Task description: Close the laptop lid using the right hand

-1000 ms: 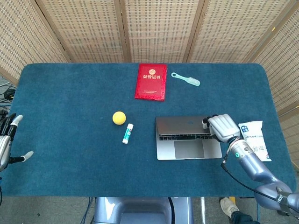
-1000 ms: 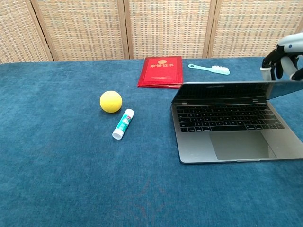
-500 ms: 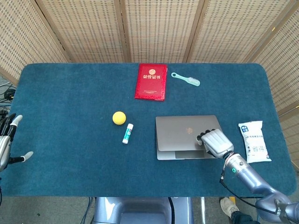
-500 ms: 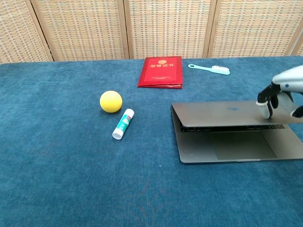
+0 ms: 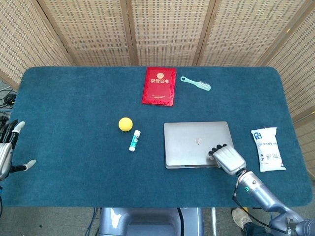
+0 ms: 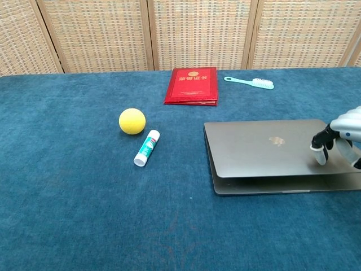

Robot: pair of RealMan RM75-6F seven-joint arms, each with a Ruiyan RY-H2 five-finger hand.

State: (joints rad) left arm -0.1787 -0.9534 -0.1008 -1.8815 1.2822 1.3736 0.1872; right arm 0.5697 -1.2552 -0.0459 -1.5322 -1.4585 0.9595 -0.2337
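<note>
Right hand fingers curled, pressing flat grey metal laptop lid nearly shut (thin gap at front edge); left hand empty, fingers apart.

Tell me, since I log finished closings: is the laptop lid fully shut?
Nearly shut: the laptop lid still shows a thin gap above its base in the chest view, with the right hand resting on it.

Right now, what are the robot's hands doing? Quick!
Left hand: open, holding nothing.
Right hand: mostly closed, fingers pressing on the laptop lid.

Bare cloth left of ball
</note>
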